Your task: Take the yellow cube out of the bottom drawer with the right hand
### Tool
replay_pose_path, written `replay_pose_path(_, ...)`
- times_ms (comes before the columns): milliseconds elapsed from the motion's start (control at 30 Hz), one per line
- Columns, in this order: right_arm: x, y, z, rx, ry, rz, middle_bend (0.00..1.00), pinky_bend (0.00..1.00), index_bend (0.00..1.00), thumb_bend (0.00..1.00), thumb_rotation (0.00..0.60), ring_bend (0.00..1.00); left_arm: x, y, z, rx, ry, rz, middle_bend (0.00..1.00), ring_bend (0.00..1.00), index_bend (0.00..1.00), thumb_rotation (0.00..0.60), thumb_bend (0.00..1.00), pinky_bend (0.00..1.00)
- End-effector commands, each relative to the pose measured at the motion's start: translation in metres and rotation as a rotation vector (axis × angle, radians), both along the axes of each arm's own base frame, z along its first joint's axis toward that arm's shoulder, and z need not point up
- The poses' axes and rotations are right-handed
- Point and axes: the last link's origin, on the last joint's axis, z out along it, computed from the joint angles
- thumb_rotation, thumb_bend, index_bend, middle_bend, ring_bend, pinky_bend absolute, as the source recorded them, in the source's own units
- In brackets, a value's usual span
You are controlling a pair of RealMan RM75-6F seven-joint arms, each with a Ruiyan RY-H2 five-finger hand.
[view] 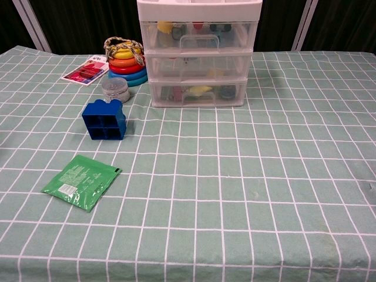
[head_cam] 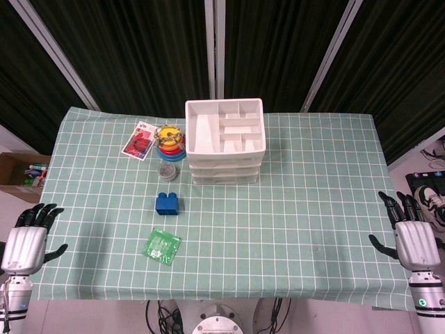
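A white three-drawer cabinet (head_cam: 224,142) (view: 198,53) stands at the back middle of the table, all its drawers pushed in. Through the clear front of the bottom drawer (view: 197,93) a yellow shape (view: 200,90) shows among other small items; whether it is the cube I cannot tell. My right hand (head_cam: 413,236) hangs at the table's right edge, fingers spread, holding nothing, far from the cabinet. At the left edge my left hand (head_cam: 29,238) is likewise open. Neither hand appears in the chest view.
A blue block (head_cam: 167,203) (view: 105,119) and a green packet (head_cam: 161,245) (view: 82,181) lie left of centre. Stacked coloured rings (head_cam: 170,142) (view: 125,61), a small round tin (head_cam: 167,170) (view: 115,89) and a card (head_cam: 140,140) (view: 86,70) sit left of the cabinet. A cardboard box (head_cam: 17,177) stands off the table's left.
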Motion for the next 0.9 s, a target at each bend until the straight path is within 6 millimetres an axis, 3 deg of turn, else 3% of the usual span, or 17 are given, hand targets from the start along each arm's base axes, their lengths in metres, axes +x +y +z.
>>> replay_pose_path(33,0.001,0.0,0.0,-0.002,0.0,0.001,0.16,0.07,0.0,0.14,0.6,0.0,-0.002,0.001,0.003,0.003,0.001,0.003,0.19,0.14,0.24,0.6,0.06,0.2)
replay_pose_path(300,0.002,-0.001,-0.002,0.01,-0.006,0.007,0.16,0.07,0.0,0.14,0.6,0.0,-0.001,0.0,0.005,0.001,0.014,0.0,0.19,0.14,0.24,0.6,0.06,0.2)
replay_pose_path(467,0.006,-0.012,-0.01,0.051,-0.065,0.027,0.18,0.09,0.0,0.15,0.6,0.0,0.001,-0.003,0.003,0.002,0.008,-0.003,0.19,0.14,0.24,0.6,0.06,0.2)
replay_pose_path(667,0.032,-0.048,-0.035,0.157,-0.304,0.084,0.27,0.19,0.06,0.18,0.6,0.07,0.001,-0.005,0.002,0.006,0.004,-0.01,0.19,0.14,0.24,0.6,0.06,0.2)
replay_pose_path(900,0.074,-0.093,-0.088,0.344,-0.681,0.036,0.47,0.36,0.12,0.29,0.6,0.3,-0.001,-0.009,0.004,0.014,0.003,0.0,0.19,0.14,0.24,0.6,0.06,0.2)
